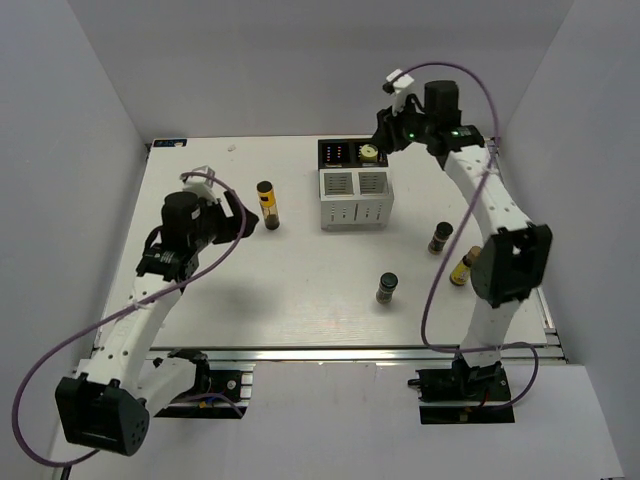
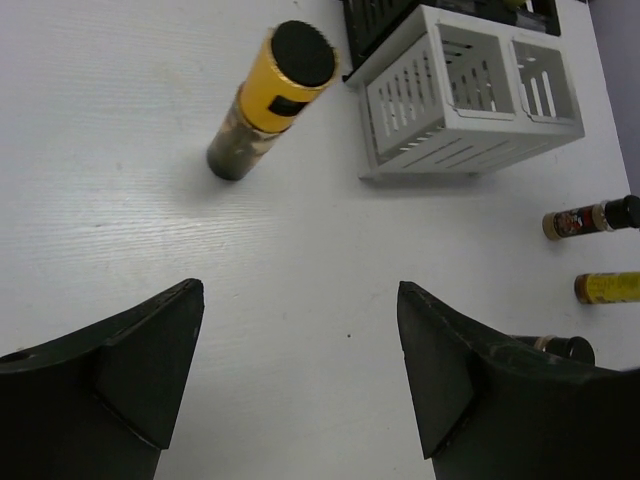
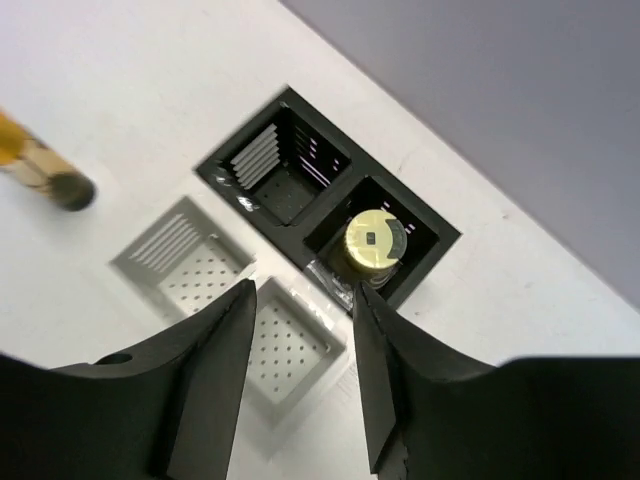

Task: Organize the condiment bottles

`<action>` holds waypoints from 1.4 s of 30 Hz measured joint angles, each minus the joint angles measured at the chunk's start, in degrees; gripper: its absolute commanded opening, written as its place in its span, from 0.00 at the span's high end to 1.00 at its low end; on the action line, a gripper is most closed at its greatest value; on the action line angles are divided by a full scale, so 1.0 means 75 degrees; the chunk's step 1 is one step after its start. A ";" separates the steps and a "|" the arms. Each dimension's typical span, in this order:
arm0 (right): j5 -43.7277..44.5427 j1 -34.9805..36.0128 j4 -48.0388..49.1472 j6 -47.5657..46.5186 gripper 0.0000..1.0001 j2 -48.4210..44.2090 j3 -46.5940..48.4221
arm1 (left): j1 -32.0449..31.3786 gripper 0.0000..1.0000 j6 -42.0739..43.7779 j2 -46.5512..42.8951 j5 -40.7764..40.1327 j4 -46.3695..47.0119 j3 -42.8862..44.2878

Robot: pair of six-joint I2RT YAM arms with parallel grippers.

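A yellow-and-brown bottle [image 1: 267, 205] [image 2: 270, 100] stands upright left of the rack. My left gripper [image 1: 243, 215] [image 2: 300, 300] hovers open just left of it, nothing between its fingers. A cream-capped bottle [image 1: 369, 153] [image 3: 375, 242] sits upright in the right compartment of the black rack [image 1: 338, 153] [image 3: 275, 170]. Above the racks, my right gripper [image 1: 385, 132] [image 3: 303, 300] is open and holds nothing. A brown bottle [image 1: 440, 238] [image 2: 590, 218] and a bright yellow bottle [image 1: 463, 267] [image 2: 608, 287] stand on the table at the right. The dark green bottle [image 1: 387, 288] [image 2: 560, 347] stands nearer the front.
The white rack [image 1: 355, 200] [image 2: 470, 90] [image 3: 180, 260] with grilled panels stands in front of the black one, both its compartments empty. The black rack's left compartment is empty too. White walls close the table in at the back and on both sides.
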 measured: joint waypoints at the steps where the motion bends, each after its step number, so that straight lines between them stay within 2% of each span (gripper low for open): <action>1: -0.0111 -0.0032 0.0082 0.0041 0.48 -0.0487 -0.0280 | -0.0259 0.12 0.0035 0.0143 -0.0175 0.0017 0.0128; 2: -0.0227 -0.0055 0.0137 0.0073 0.39 -0.0962 -0.0542 | -0.0560 0.08 0.0082 0.0297 -0.0388 0.0026 0.0259; 5: -0.0554 -0.0152 0.0219 0.0105 0.30 -0.2060 -0.1134 | -0.1300 0.03 0.0178 0.0749 -0.1035 0.0047 0.0595; 9: -0.0941 -0.0289 0.0221 0.0093 0.29 -0.3037 -0.2186 | -0.1877 0.02 0.0300 0.1256 -0.2031 0.0038 0.0860; 14: -0.1478 -0.0533 -0.0067 0.0076 0.28 -0.3582 -0.3861 | -0.1982 0.02 0.0493 0.1725 -0.3069 0.0093 0.1081; 17: -0.1679 -0.0656 -0.0201 0.0064 0.27 -0.3643 -0.4403 | -0.1985 0.02 0.0647 0.2174 -0.3421 0.0227 0.1291; 30: -0.2116 -0.0717 -0.0149 0.0093 0.28 -0.4188 -0.4683 | -0.1999 0.03 0.1122 0.4377 -0.3762 0.0877 0.2387; 37: -0.2168 -0.0752 -0.0119 0.0122 0.28 -0.4191 -0.4820 | -0.1999 0.10 0.1294 0.5123 -0.4054 0.1040 0.3153; 42: -0.2171 -0.0804 -0.0114 0.0122 0.28 -0.4191 -0.4823 | -0.1999 0.14 0.1343 0.5368 -0.4164 0.1032 0.3276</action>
